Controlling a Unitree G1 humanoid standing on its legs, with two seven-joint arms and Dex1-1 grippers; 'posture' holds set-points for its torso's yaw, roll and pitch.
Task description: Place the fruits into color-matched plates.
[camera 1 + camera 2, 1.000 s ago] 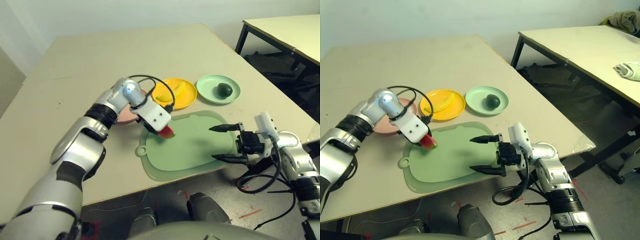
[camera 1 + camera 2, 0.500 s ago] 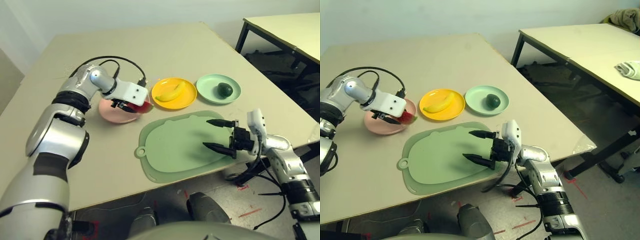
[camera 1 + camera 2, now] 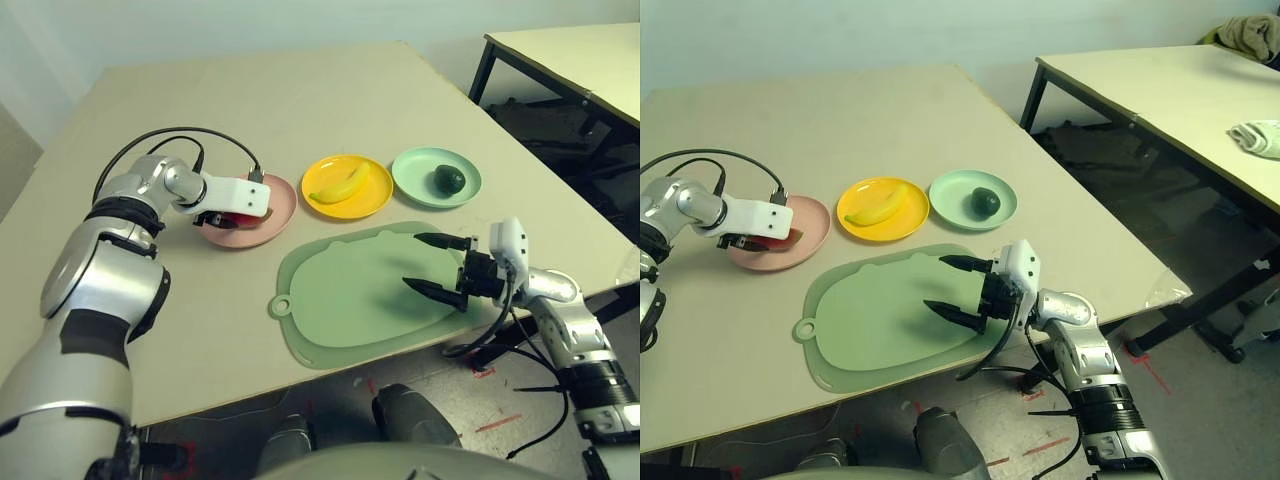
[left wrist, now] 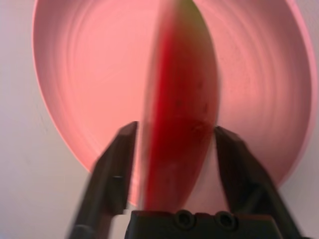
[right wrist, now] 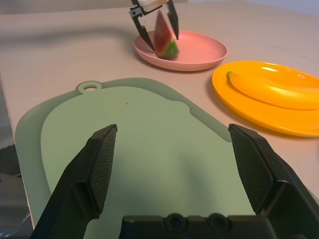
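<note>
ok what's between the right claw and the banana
Part of the green cutting board and a strip of bare table, seen in the right wrist view from the right claw toward the banana.

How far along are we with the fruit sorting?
Done: the banana is on the yellow plate, the avocado on the green plate.
In hand: the left gripper's fingers stand open around the watermelon wedge, over the pink plate; it looks released.
Left: probably only withdrawing that arm. The right gripper is open and empty.
</note>
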